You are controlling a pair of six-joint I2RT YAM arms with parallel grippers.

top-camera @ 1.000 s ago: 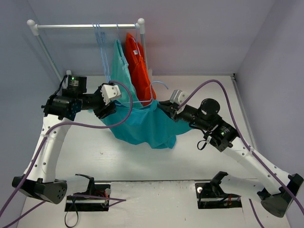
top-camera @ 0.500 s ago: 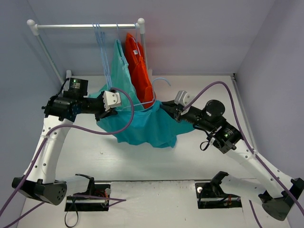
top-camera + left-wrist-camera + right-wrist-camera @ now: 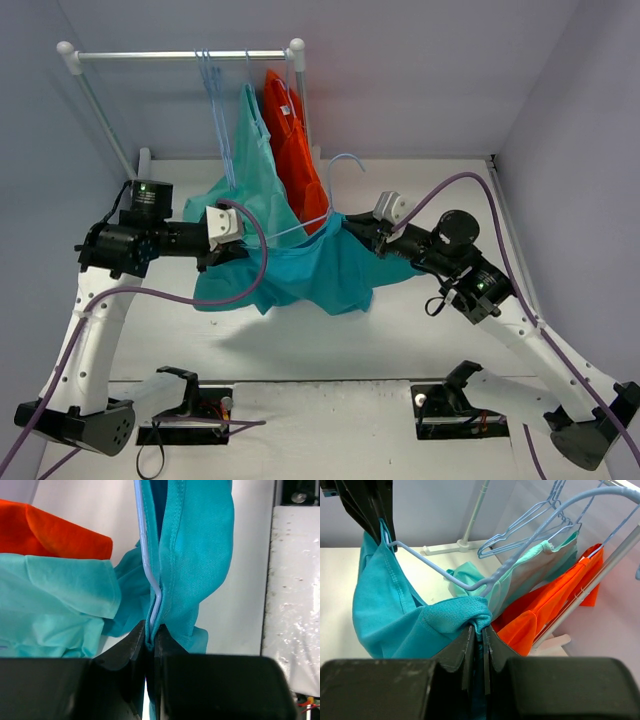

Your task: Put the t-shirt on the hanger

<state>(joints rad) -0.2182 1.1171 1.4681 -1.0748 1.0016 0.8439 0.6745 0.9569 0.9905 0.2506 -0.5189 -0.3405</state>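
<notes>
The deep teal t-shirt (image 3: 320,270) hangs slack between my two grippers above the table. My left gripper (image 3: 222,247) is shut on one side of it together with the end of the pale-blue hanger (image 3: 347,157). In the left wrist view the hanger wire (image 3: 145,560) runs down along the shirt's hem (image 3: 200,555) into the closed left gripper (image 3: 151,629). My right gripper (image 3: 352,232) is shut on a bunched fold of the t-shirt (image 3: 445,620). In the right wrist view this gripper (image 3: 480,627) sits just below the hanger's arm (image 3: 435,570).
A white clothes rack (image 3: 180,55) stands at the back with several spare blue hangers (image 3: 212,90), a mint-green garment (image 3: 255,150) and an orange garment (image 3: 295,140) hanging close behind the t-shirt. The rack's pole (image 3: 600,575) is near the right gripper.
</notes>
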